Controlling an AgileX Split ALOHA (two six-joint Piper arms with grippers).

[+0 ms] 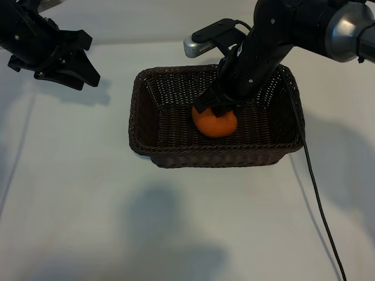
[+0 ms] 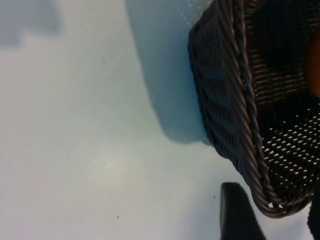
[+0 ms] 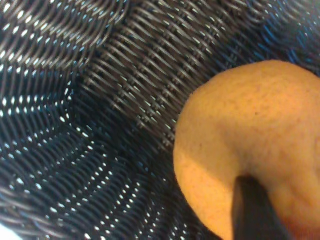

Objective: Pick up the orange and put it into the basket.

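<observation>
Plain white tabletop (image 1: 88, 193), soft shadows

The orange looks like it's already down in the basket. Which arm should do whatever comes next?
The right, probably. The right gripper is down inside the basket, at the orange, so letting go and lifting out falls to it. The left gripper hangs over bare table outside the basket's left end.

Both arms are matte black and chunky. The right arm (image 1: 263, 47) has a shiny silver joint band way up behind its claw (image 1: 215, 106), plus a small grey-silver camera box (image 1: 196, 45) bolted just behind it. A thin black cable (image 1: 319, 199) trails off it. The left claw (image 1: 73, 64) has blunt, angular black fingers.
</observation>
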